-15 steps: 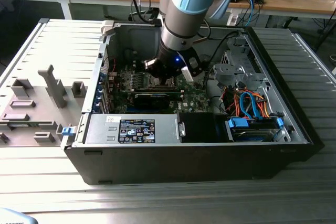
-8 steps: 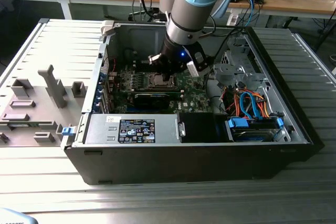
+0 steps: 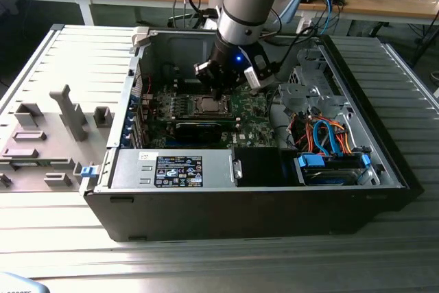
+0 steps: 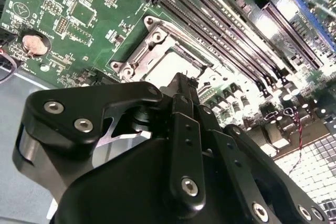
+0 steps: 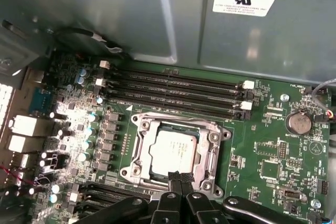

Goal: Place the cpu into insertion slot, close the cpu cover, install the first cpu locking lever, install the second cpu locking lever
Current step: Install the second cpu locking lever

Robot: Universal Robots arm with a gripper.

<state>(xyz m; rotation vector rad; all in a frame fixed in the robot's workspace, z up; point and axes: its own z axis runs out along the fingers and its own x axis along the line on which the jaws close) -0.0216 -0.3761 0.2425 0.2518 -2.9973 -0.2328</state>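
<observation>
Here the end effector (image 5: 181, 178) is hovering with its fingers pressed together and gripping nothing, right at the edge of the cpu cover (image 5: 137, 156), which is lying closed over the cpu (image 5: 173, 150) seated in the insertion slot; a sideways slip could be scraping nearby motherboard (image 5: 273, 150) parts.

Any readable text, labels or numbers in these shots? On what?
Nothing reads clearly enough to quote.
Case sticker: a logo mark, print beneath too small.
Supply label: too small.
cpu: faint print on top, unreadable.
Motherboard: silkscreen marks, too small.
</observation>
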